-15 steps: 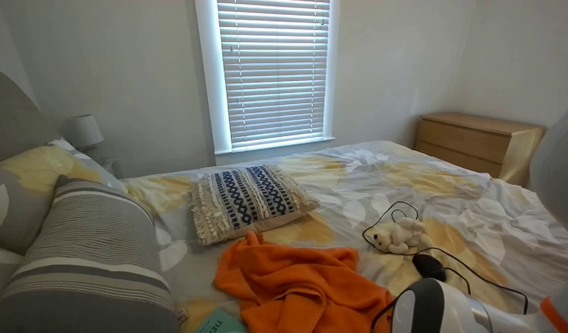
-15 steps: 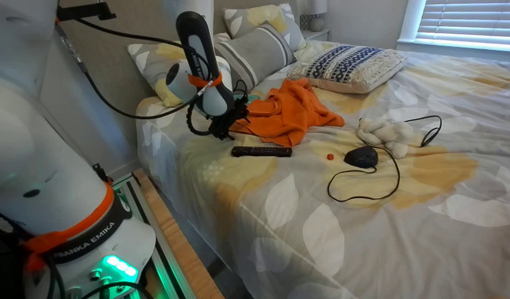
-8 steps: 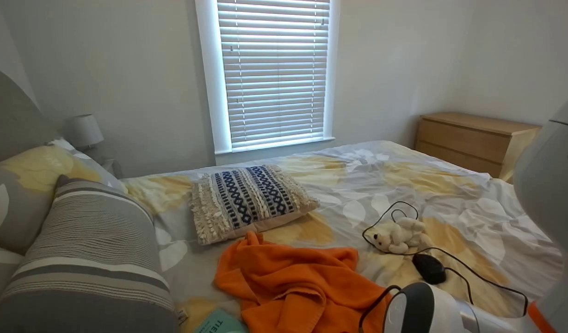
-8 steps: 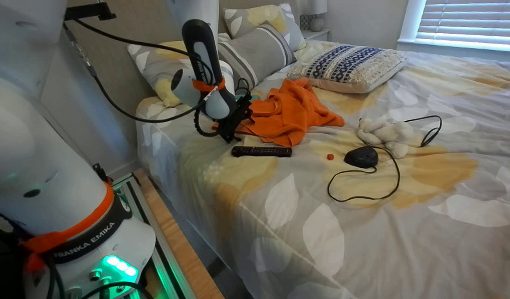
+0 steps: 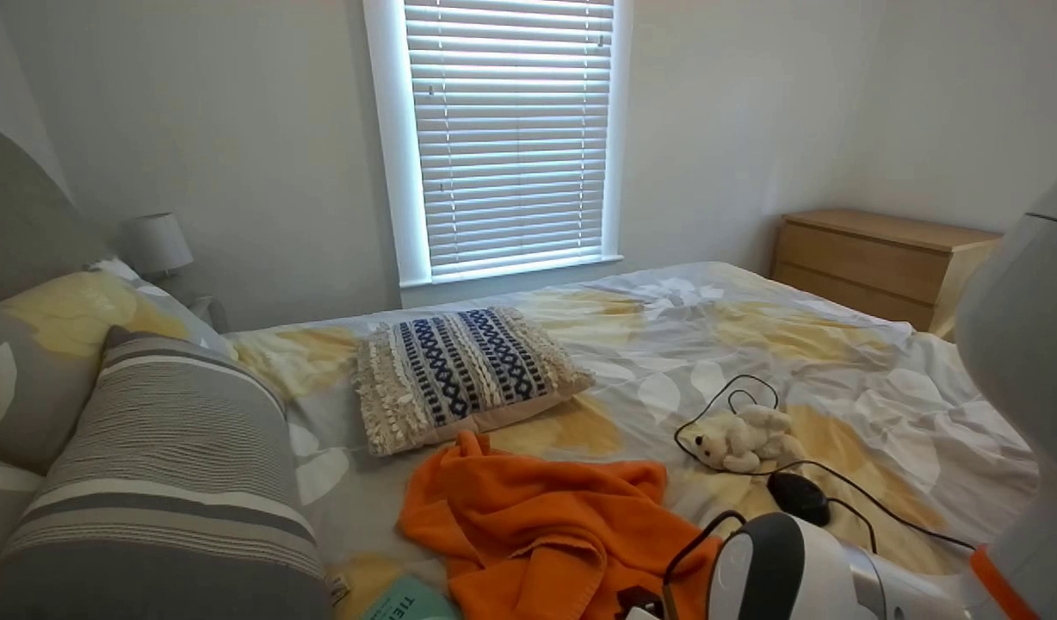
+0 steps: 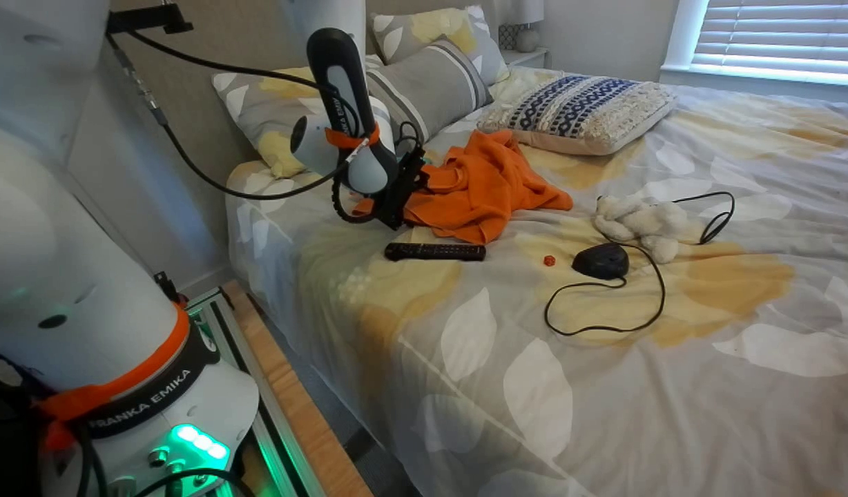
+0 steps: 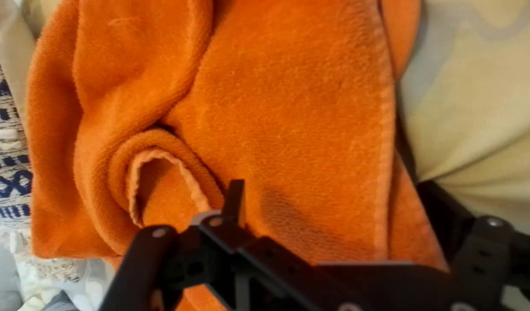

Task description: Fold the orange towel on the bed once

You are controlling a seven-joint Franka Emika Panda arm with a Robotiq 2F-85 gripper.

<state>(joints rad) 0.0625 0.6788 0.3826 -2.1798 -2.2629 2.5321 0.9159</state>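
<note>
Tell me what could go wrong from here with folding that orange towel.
The orange towel lies rumpled, so a single fold may come out lumpy or crooked. The gripper stands open across one side of the towel, next to the wrinkled floral bedspread, so closing might pinch bedding along with it. And in an exterior view a black remote control lies close by, so dragging the towel could nudge it.

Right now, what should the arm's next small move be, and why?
Probably a gentle closing of the jaws on the orange towel. In the wrist view they stand open astride its hem, one over the towel, the other past it, over the bed, so closing would likely gather that hem for the fold. Whether either touches cloth is unclear.
</note>
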